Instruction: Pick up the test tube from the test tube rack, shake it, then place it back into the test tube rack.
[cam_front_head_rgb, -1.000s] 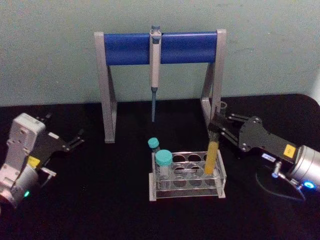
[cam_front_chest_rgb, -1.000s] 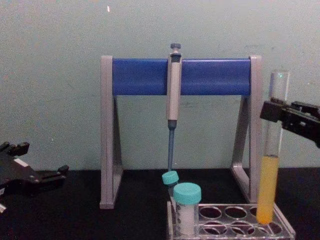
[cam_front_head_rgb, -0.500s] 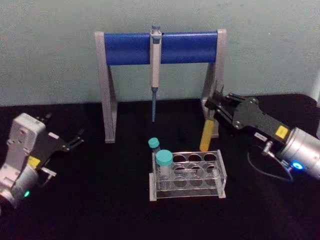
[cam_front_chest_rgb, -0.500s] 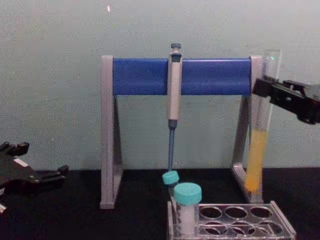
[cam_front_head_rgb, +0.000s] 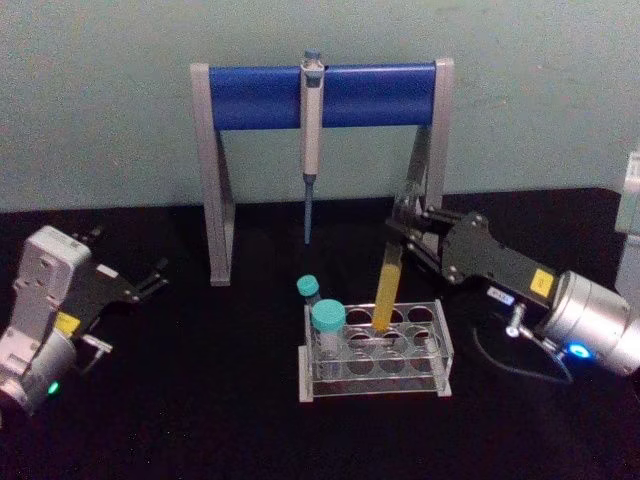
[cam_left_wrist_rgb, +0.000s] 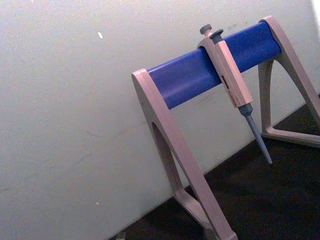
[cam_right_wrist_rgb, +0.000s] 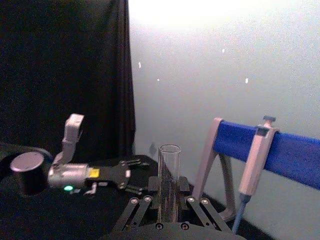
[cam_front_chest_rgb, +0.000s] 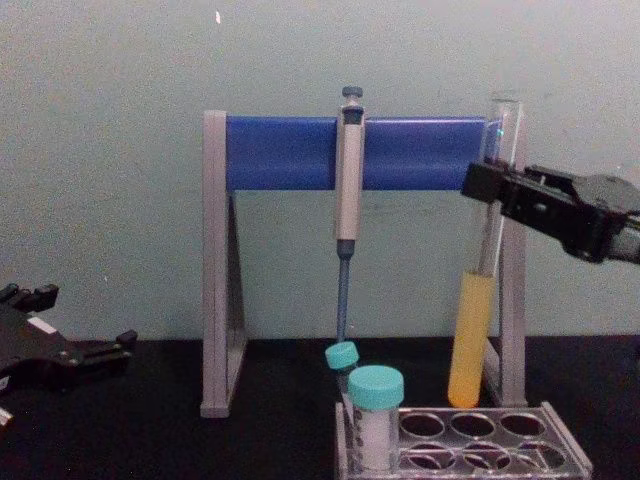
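My right gripper (cam_front_head_rgb: 402, 228) is shut on the upper part of the test tube (cam_front_head_rgb: 387, 290), a long clear tube with yellow-orange liquid in its lower part. The tube hangs tilted, its top leaning to my right. In the chest view the test tube (cam_front_chest_rgb: 470, 340) has its round bottom just above the back row of the test tube rack (cam_front_chest_rgb: 560, 455). The wrist view shows the tube's open mouth (cam_right_wrist_rgb: 169, 150) rising between the fingers. The clear rack (cam_front_head_rgb: 375, 385) sits on the black table. My left gripper (cam_front_head_rgb: 150, 283) rests open at the far left.
Two teal-capped tubes (cam_front_head_rgb: 327, 318) stand at the rack's left end. Behind the rack stands a grey-and-blue stand (cam_front_head_rgb: 260, 95) with a pipette (cam_front_head_rgb: 310, 120) hanging from its bar. The right arm's cable (cam_front_head_rgb: 500, 360) hangs in a loop beside the rack.
The right gripper lifted the tube out of the rack's right end and up toward the stand. It has now swung left, with the tube tilted over the rack's back row.
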